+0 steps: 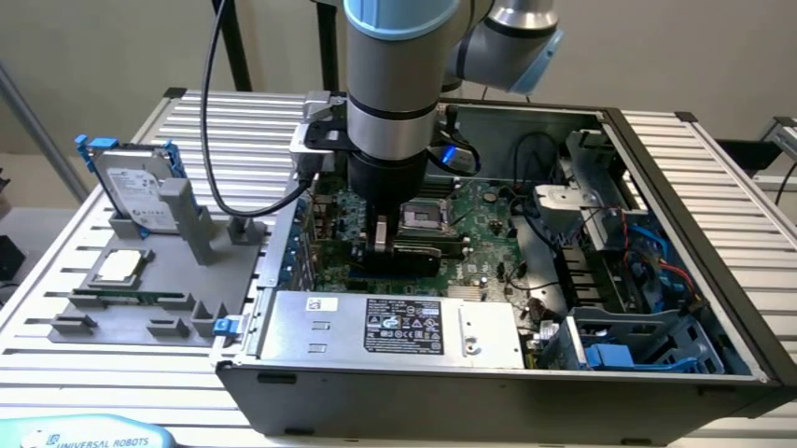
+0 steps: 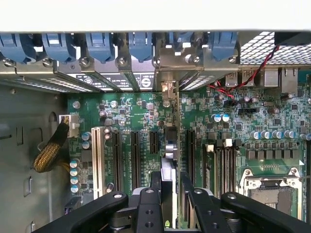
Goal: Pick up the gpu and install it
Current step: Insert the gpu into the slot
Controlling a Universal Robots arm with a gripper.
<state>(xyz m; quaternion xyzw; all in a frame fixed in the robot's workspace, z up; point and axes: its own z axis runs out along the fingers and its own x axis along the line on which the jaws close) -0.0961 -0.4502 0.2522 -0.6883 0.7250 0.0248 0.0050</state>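
Note:
The gpu point(image 2: 168, 162) stands on edge over the green motherboard point(image 2: 141, 109), seen from above as a thin strip between black expansion slots point(image 2: 135, 155). Its silver bracket end point(image 2: 166, 88) points toward the case's rear slot openings. My gripper point(image 2: 170, 178) is shut on the card, one black finger on each side. In the exterior view the gripper point(image 1: 396, 245) is lowered into the open computer case point(image 1: 697, 233), with the black gpu point(image 1: 405, 264) beneath it. Whether the card sits fully in a slot I cannot tell.
On the exterior view's left, a grey fixture point(image 1: 137, 322) holds a silver hard drive with blue rails point(image 1: 134, 191), a processor chip point(image 1: 118, 266) and a green memory strip point(image 1: 125, 297). Inside the case are a power supply point(image 1: 386, 327), a processor socket point(image 2: 272, 194), blue slot latches point(image 2: 99, 46) and cables point(image 2: 248, 73).

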